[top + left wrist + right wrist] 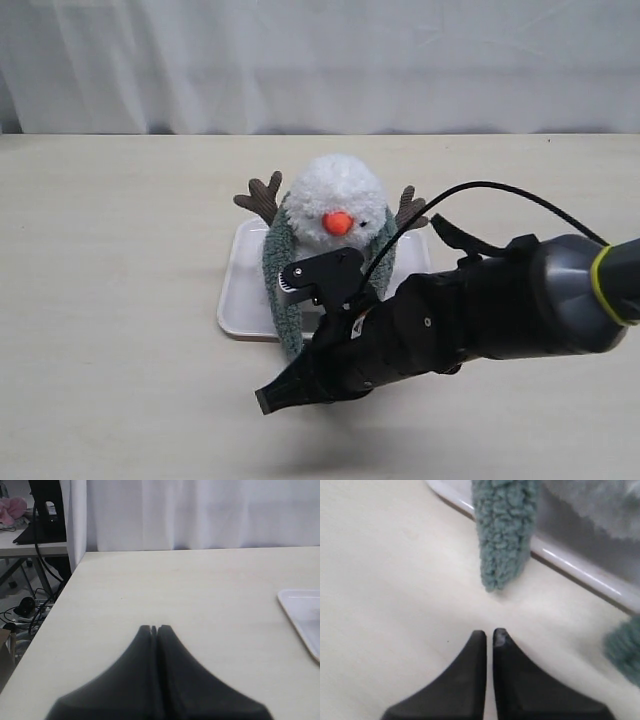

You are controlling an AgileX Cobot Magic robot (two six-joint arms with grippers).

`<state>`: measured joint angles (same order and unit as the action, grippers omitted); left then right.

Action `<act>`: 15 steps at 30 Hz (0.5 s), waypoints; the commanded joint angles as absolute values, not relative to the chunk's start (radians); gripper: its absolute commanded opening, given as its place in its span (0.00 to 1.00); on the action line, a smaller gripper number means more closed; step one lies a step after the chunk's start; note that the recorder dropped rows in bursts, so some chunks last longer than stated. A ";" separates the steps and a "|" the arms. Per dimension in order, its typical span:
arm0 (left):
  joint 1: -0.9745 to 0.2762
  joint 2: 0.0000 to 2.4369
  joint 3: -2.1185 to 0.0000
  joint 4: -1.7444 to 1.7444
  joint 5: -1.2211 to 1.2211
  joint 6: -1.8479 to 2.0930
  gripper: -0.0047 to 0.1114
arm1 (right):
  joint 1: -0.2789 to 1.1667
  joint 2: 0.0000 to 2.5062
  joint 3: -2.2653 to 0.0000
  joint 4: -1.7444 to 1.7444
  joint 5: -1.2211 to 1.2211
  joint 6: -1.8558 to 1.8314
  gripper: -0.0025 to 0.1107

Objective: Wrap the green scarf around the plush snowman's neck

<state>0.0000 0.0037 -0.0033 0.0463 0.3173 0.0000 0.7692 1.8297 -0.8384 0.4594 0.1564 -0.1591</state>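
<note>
Nearest the lens in the exterior view, the right arm's bulky black body fills the lower right of the frame and blocks the plush snowman's [335, 195] whole lower body, so the snowman's neck and buttons cannot be seen. The right gripper [268, 400] points toward the lower left of the frame, low over the pale table [120, 250]. In the right wrist view its [489, 632] jaws stand almost together with only a thin slit between them, and nothing is held. The left gripper [154, 628] appears only in its own wrist view, fingers pressed closed and empty, over bare table with one corner of the white tray [300, 610] cut off at the picture's edge. The snowman sits on that tray [245, 290] at the centre of the frame. Its fluffy white head, orange nose and brown branch arms rise above the arm. The green scarf [278, 270], fuzzy and dull grey-green, runs down both sides of the head. The strand on the left of the frame hangs past the tray's front rim, its rounded tip [505, 530] just beyond the closed fingertips. The other strand is mostly hidden behind the arm, and the right wrist view shows only a blurred green patch of it at the picture's edge.
</note>
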 commanded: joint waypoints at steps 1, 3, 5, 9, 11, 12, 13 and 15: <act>-0.001 0.000 0.000 0.042 0.308 0.000 0.04 | 0.765 1.775 -0.837 0.426 0.160 -0.175 0.06; -0.001 0.000 0.000 0.042 0.308 0.000 0.04 | 0.765 1.753 -0.837 0.426 0.160 -0.172 0.06; -0.001 0.000 0.000 0.042 0.308 0.000 0.04 | 0.765 1.727 -0.837 0.426 0.166 -0.172 0.06; -0.001 0.000 0.000 0.042 0.308 0.000 0.04 | 0.765 1.690 -0.837 0.426 0.198 -0.172 0.13; -0.001 0.000 0.000 0.042 0.308 0.000 0.04 | 0.765 1.690 -0.837 0.426 0.205 -0.170 0.26; -0.001 0.000 0.000 0.042 0.308 0.000 0.04 | 0.765 1.696 -0.837 0.432 0.203 -0.168 0.34; -0.001 0.000 0.000 0.042 0.308 0.000 0.04 | 0.767 1.709 -0.837 0.434 0.188 -0.159 0.42; -0.001 0.000 0.000 0.042 0.308 0.000 0.04 | 0.770 1.729 -0.837 0.434 0.157 -0.132 0.48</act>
<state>0.0000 0.0037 -0.0033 0.0463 0.3173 0.0000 0.7692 1.7050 -0.8384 0.4406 0.1867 -0.1590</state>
